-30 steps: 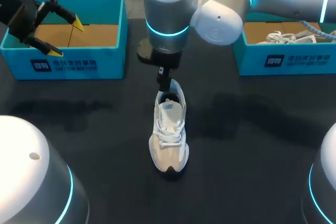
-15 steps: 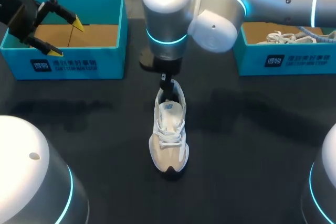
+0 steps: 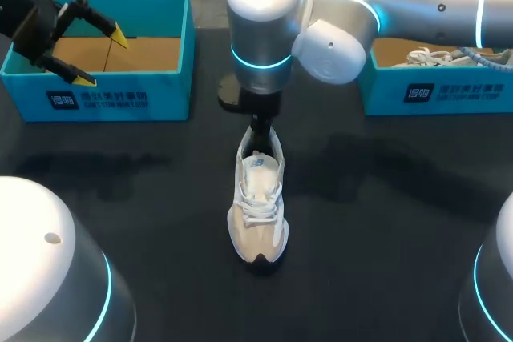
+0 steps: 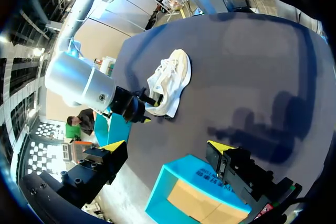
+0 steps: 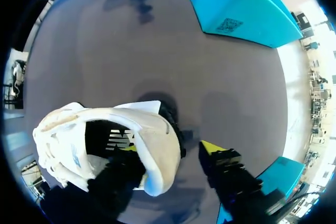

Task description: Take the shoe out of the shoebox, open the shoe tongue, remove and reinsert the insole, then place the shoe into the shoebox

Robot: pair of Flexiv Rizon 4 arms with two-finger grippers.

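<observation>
A white and beige shoe (image 3: 258, 206) stands upright mid-table, toe toward the near edge. My right gripper (image 3: 261, 132) hangs over its heel. In the right wrist view, one finger is inside the shoe (image 5: 105, 145) opening. The other finger's yellow tip (image 5: 212, 148) is outside the heel, a small gap away, so the right gripper (image 5: 170, 149) straddles the heel wall, open. My left gripper (image 3: 80, 55) hovers open and empty over the left teal shoebox (image 3: 104, 90). The left wrist view shows the left gripper (image 4: 167, 147), the shoe (image 4: 170, 80) and the box (image 4: 181, 184).
A second teal shoebox (image 3: 437, 90) at the back right holds another white shoe (image 3: 445, 56). The left box shows only its brown cardboard floor. The black tabletop (image 3: 385, 222) lies bare around the standing shoe.
My right gripper has come down onto the shoe's heel, one finger entering the opening, and its fingers have drawn closer together. The left arm and the shoe have stayed put.
</observation>
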